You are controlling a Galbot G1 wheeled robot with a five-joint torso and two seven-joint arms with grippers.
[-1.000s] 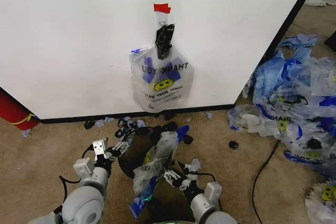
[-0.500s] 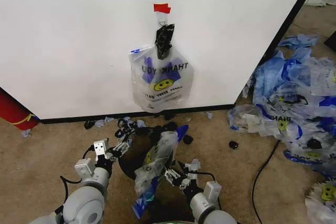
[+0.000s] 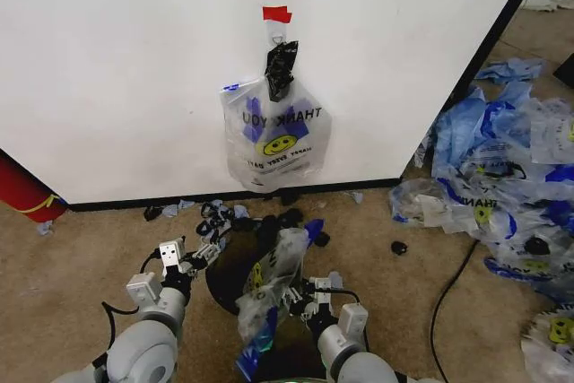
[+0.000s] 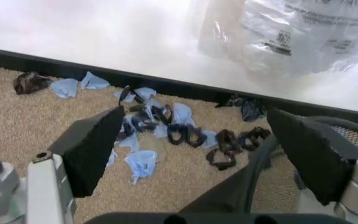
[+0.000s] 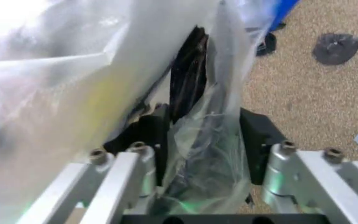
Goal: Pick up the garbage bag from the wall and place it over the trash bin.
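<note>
Right gripper [image 3: 300, 298]: moves left and slightly up, toward the trash bin [image 3: 235, 268], closing on the bag.
Garbage bag [image 3: 272, 280]: shifts along, bunched more upright over the bin's right rim.

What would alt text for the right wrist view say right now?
The right gripper is closing on a crumpled see-through garbage bag, whose plastic bunches between the fingers and spreads up across the view. Tan carpet lies beyond, with a small dark scrap on it.
</note>
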